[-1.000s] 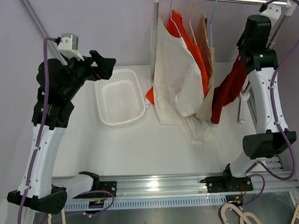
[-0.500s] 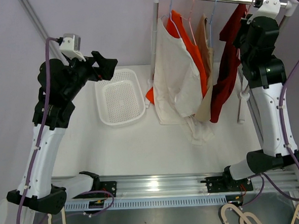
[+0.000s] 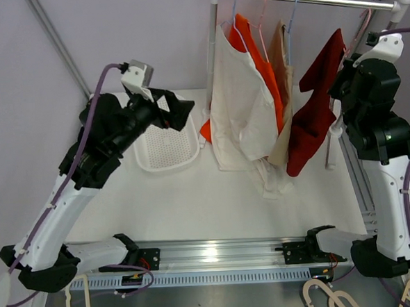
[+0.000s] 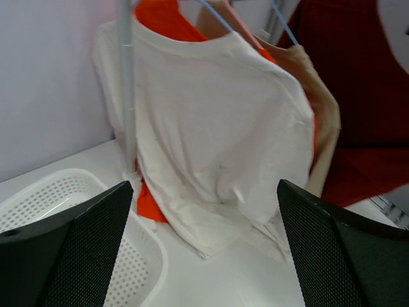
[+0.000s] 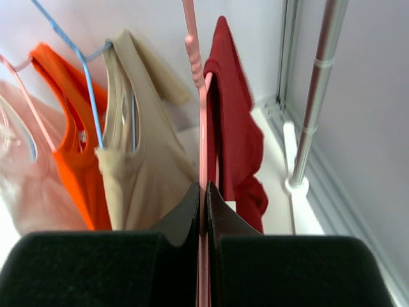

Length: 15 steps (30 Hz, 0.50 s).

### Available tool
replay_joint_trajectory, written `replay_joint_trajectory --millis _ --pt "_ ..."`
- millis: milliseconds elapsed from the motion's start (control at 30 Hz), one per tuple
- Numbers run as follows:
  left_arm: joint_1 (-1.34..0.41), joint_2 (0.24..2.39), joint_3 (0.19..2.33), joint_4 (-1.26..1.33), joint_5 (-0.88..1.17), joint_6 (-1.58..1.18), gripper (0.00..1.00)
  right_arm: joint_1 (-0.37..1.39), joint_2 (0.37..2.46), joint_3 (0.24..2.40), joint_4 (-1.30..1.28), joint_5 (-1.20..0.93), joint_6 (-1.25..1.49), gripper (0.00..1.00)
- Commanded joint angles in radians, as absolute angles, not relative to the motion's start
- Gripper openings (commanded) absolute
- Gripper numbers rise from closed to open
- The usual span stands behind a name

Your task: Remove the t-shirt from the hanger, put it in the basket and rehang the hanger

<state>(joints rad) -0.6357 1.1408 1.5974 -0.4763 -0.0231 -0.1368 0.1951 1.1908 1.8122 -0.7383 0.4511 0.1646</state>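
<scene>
Red tee hanging lengthwise down, pink hanger upright in clenched R tool, L tool released

left approach: basket and rack post sit between left gripper and white shirt
front: bare table strip below the garments, passable
red t-shirt on pink hanger: gap to beige shirt up top, meeting lower down
right side: right post just beside red t-shirt, wall behind
</scene>
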Motion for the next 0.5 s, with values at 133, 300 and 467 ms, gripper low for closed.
replay_joint_trajectory --millis 133,300,467 --pt "-1.053 1.016 1.384 -0.235 -0.29 0.078 1.0 0.268 1.06 1.743 -0.759 0.566 0.36 0.0" --pt "-1.287 1.002 1.103 0.116 -0.33 0.236 0.99 0.272 1.083 1.845 -0.819 0.522 0.385 0.0" --pt "-1.34 1.072 0.941 0.334 -0.249 0.279 1.0 0.276 1.092 1.905 -0.877 0.46 0.417 0.0"
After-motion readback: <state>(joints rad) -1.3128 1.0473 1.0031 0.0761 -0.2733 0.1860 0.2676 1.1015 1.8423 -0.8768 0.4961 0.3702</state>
